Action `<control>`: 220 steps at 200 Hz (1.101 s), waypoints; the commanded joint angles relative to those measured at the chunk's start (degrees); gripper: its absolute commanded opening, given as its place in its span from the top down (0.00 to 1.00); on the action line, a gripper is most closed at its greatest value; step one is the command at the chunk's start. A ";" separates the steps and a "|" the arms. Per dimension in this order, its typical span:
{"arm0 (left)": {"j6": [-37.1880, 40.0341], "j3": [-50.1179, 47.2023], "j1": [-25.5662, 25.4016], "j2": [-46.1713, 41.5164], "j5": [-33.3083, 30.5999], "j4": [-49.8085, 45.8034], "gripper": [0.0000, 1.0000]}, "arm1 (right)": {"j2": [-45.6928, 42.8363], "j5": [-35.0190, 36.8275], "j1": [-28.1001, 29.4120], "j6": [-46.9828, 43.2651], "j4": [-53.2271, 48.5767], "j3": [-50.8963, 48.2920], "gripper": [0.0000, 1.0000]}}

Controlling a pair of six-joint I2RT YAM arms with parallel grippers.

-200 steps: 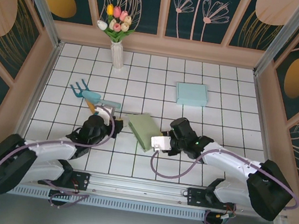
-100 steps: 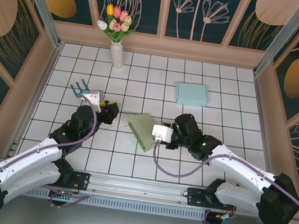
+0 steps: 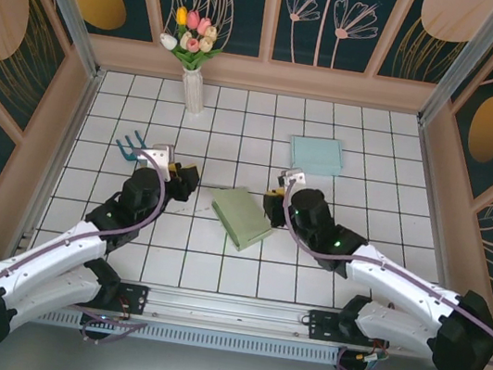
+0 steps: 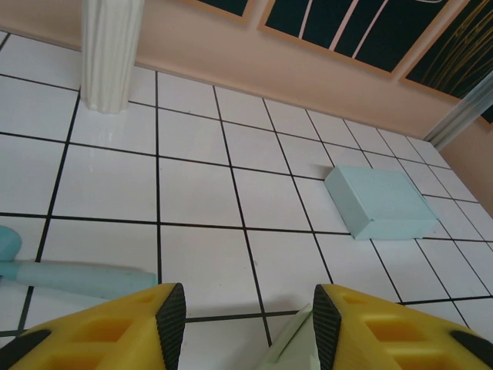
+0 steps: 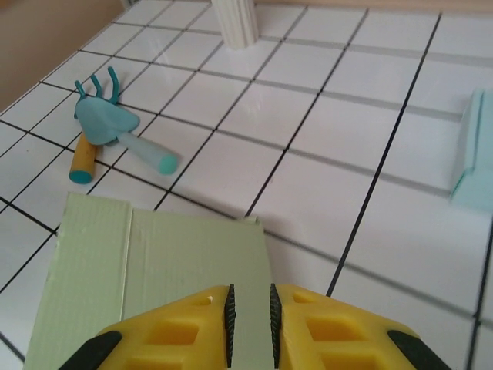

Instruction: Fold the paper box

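Note:
The paper box (image 3: 241,218) is a flat pale-green carton lying on the white tiled floor between the two arms. My left gripper (image 3: 189,179) hovers just left of it, open with nothing between the fingers. In the left wrist view that gripper (image 4: 243,316) has a corner of the paper box (image 4: 300,347) just inside its right pad. My right gripper (image 3: 270,206) is at the carton's right edge. In the right wrist view its jaws (image 5: 250,301) stand a narrow gap apart over the paper box (image 5: 154,262), whose green top shows through the gap.
A light-blue closed box (image 3: 316,155) lies behind and to the right. A white vase of tulips (image 3: 192,90) stands at the back wall. A teal hand rake (image 3: 131,146) lies by the left arm. Peach walls (image 3: 264,75) enclose the floor.
My left arm has lifted well above the floor, its jaws a little wider. The right gripper has swung up to the carton's right edge and narrowed its jaws. The carton has stayed put.

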 commanded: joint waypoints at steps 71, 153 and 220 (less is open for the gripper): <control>-0.62 -4.94 -0.27 2.31 0.39 8.49 0.50 | 17.60 4.17 8.06 7.06 10.43 0.57 0.76; -0.14 -8.69 -0.27 12.39 2.66 17.51 0.51 | 32.23 10.93 9.26 6.35 10.84 1.10 0.73; 3.04 -4.10 -0.27 22.76 2.33 21.08 0.49 | 20.58 19.54 9.55 19.05 -3.88 5.19 0.65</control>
